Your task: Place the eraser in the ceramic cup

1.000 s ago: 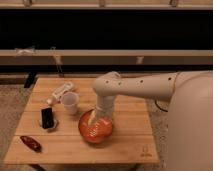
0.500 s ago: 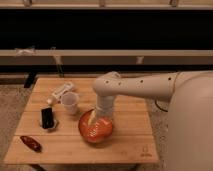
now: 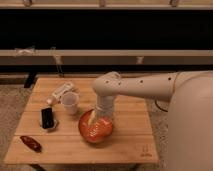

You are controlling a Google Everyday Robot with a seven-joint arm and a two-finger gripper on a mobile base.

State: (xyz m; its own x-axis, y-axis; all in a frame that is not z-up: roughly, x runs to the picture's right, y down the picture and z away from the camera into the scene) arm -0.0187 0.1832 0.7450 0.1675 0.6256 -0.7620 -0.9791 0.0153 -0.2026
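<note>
The eraser (image 3: 47, 118), a small black upright block, stands on the left part of the wooden table (image 3: 131, 142). The ceramic cup (image 3: 70, 103), small, white and handleless, stands upright just to the eraser's upper right. My gripper (image 3: 101, 126) hangs at the end of the white arm, pointing down over the orange bowl (image 3: 87, 131), to the right of the cup and the eraser. It is open, with nothing between its fingers. The gripper touches neither the eraser nor the cup.
A dark red elongated object (image 3: 31, 143) lies near the table's front left corner. A white tube or bottle lies behind the cup. My large white body fills the right side. A dark wall with a ledge runs behind the table.
</note>
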